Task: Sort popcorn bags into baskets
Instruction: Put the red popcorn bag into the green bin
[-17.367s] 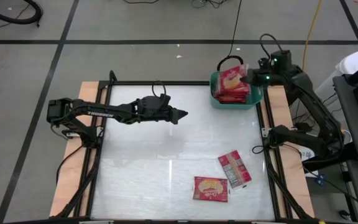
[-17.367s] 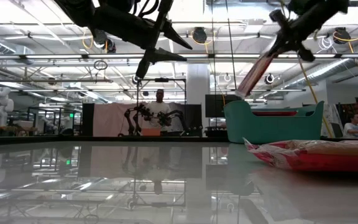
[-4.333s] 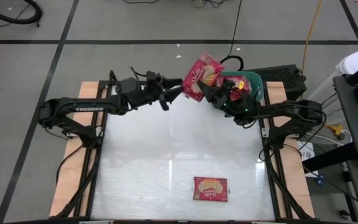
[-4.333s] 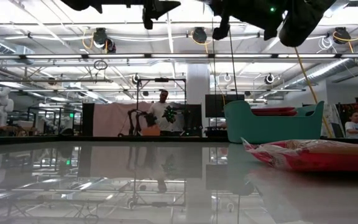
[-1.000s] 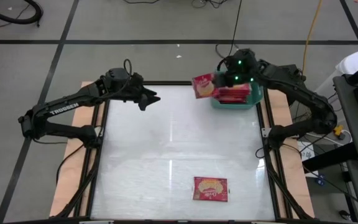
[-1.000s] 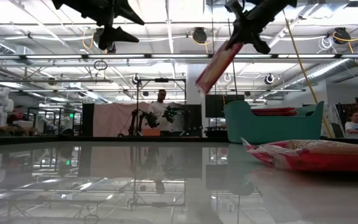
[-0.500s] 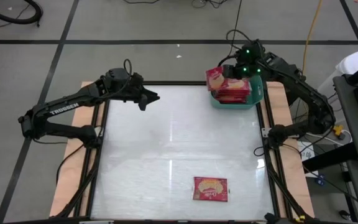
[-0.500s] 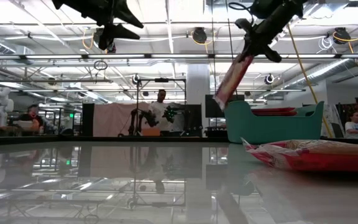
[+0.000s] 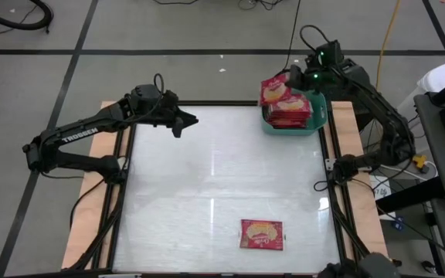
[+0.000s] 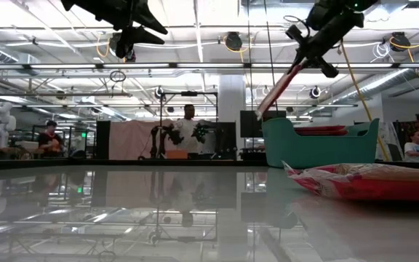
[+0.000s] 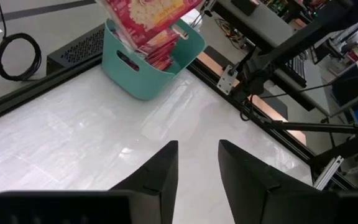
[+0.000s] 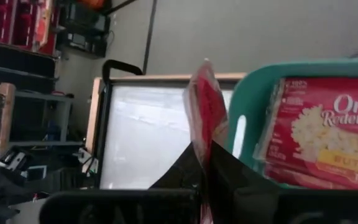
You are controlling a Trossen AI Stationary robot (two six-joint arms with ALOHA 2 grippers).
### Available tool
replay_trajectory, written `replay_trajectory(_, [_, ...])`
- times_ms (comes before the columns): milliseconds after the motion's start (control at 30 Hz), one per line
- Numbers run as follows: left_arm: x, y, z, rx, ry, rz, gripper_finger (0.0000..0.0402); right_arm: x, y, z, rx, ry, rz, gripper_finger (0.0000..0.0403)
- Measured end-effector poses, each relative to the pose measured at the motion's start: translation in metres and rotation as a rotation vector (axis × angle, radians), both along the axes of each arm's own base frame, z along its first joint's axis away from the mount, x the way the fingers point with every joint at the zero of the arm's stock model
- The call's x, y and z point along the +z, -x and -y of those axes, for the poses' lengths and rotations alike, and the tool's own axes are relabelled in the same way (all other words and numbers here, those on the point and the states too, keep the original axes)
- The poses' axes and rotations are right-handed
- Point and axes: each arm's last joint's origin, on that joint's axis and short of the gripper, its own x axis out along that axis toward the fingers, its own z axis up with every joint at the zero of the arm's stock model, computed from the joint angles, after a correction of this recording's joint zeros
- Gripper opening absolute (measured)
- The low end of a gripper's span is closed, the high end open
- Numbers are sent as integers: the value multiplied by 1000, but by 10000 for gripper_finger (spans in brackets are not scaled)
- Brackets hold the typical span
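Observation:
My right gripper (image 9: 295, 80) is shut on a red popcorn bag (image 9: 274, 90), high over the far left corner of the teal basket (image 9: 317, 122). In the low view the bag (image 10: 278, 89) slants down from the gripper (image 10: 302, 52) toward the basket's left wall (image 10: 318, 145). Several red bags (image 12: 328, 134) lie stacked in the basket. One more bag (image 9: 262, 234) lies flat on the table near its front edge. My left gripper (image 9: 189, 121) hangs open over the table's far left, with nothing between its fingers (image 11: 166, 171). My right gripper pinches the bag's upper end (image 12: 205, 146) between its two fingers; the bag shows edge-on between them. The fingers come slanting down from the table's right. The bag hangs tilted below them, lifted clear, its lower end (image 10: 262, 113) beside the basket's rim.
The basket stands at the table's far right corner. The glossy table top (image 9: 207, 185) lies bare between the arms. Black frame rails (image 9: 329, 162) run along the table's sides. A person (image 10: 188, 131) stands in the room far behind the table.
My right gripper has swung toward the table's right and far edge with the bag, from over the table beside the basket to over the basket's far left corner. The bag has turned with it and hangs steeper. My left arm has risen and drawn back toward the table's left.

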Motion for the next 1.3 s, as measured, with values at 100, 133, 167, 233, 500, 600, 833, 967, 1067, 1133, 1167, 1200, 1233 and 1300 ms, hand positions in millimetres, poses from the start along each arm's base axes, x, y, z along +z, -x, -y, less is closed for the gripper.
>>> replay_trajectory(100, [0,0,0,1,3,1,119,-6,6,5,-1,-51,-2,0])
replay_trajectory(133, [0,0,0,3,7,1,119,-9,6,7,1,-67,-7,0])
replay_trajectory(167, [0,0,0,6,12,2,119,-12,7,9,6,-80,-16,0])
replay_trajectory(233, [0,0,0,9,20,4,120,-18,8,12,10,-105,-39,0])
replay_trajectory(500, [0,0,0,17,38,6,120,-10,17,18,-27,-96,-44,0])
replay_trajectory(600, [0,0,0,18,40,6,120,7,23,21,-49,-41,-25,0])
replay_trajectory(833, [0,0,0,16,18,2,120,1,34,21,-43,-90,-77,0])
replay_trajectory(967, [0,0,-1,33,10,-1,120,-7,33,22,-10,-125,-118,0])
replay_trajectory(1067, [0,0,-1,32,8,-2,120,-11,32,26,-6,-128,-122,0])
replay_trajectory(1133, [0,0,-1,32,7,-2,120,-13,31,28,-6,-134,-125,0])
replay_trajectory(1167, [0,0,-1,32,8,-2,120,-14,31,29,-5,-134,-129,0])
replay_trajectory(1200, [0,0,-1,33,10,-1,120,-14,31,29,-1,-130,-132,0])
replay_trajectory(1233, [0,0,-1,35,14,-1,120,-15,31,29,3,-128,-138,0])
replay_trajectory(1300, [0,0,-1,40,26,1,120,-16,32,30,-4,-123,-169,0])
